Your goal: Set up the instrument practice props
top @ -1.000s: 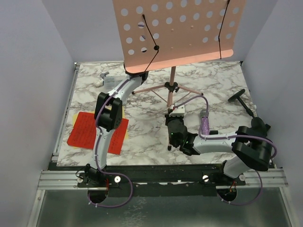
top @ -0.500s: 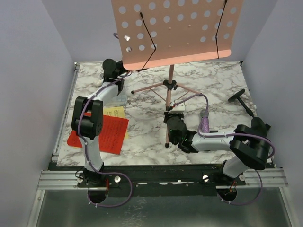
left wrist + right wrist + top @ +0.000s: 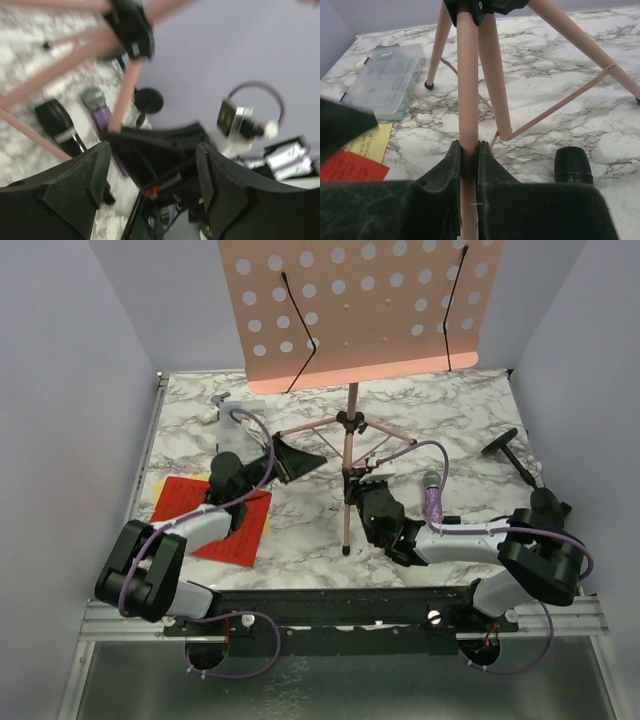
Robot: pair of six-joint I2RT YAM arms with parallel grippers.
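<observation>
While the right gripper [image 3: 469, 152] pinches a music rack [image 3: 468, 75] leg between its jaws, the left gripper [image 3: 150, 155] gapes nearby.

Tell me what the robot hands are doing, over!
Right fingers shut on pink music rack leg. Left fingers open, empty. Purple microphone lies loose nearby.

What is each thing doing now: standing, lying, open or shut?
Music rack, standing upright.
Right gripper, shut on the rack's near leg.
Left gripper, open, empty.
Red sheet, lying flat.
Yellow sheet, tucked under the red one.
Purple microphone, lying down.
Black microphone, lying down.
Mic holder, lying on its side.
Clear box, looks shut.
</observation>
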